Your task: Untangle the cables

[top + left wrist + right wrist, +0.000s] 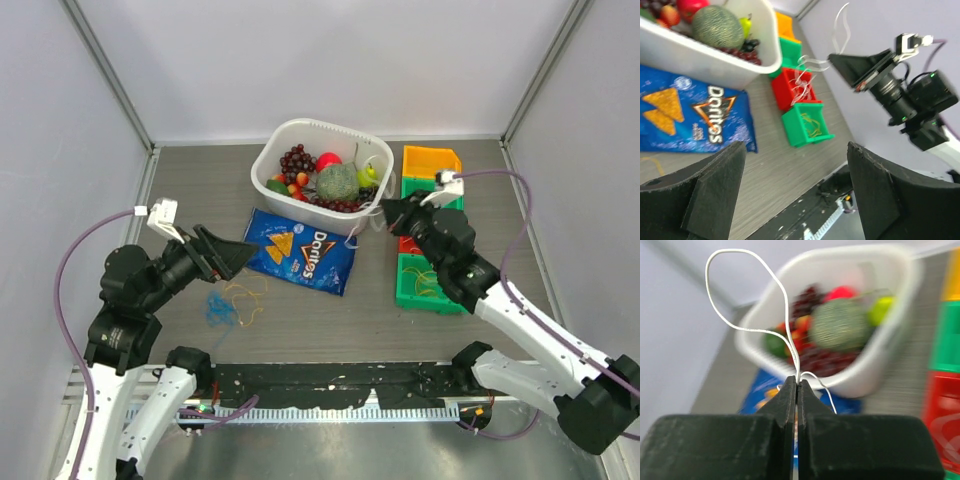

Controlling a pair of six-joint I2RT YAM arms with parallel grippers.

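A thin white cable (pixel 788 334) curls up out of the tips of my right gripper (pixel 797 382), which is shut on it. That gripper (pixel 385 208) is held in the air between the tub and the bins, and the white cable (pixel 805 67) trails down from it towards the red bin (pixel 790 97). My left gripper (pixel 796 150) stands wide open with nothing between its fingers; it (pixel 245 256) hovers over the left end of the chip bag. A blue cable (pixel 218 308) and a yellow cable (pixel 246 294) lie bunched on the table below it. Another yellow cable (pixel 812 125) sits in the near green bin (pixel 405 290).
A white tub (pixel 283 140) of toy fruit stands at the back centre. A blue Doritos bag (pixel 300 250) lies flat in front of it. A row of orange (pixel 430 160), green and red bins runs down the right side.
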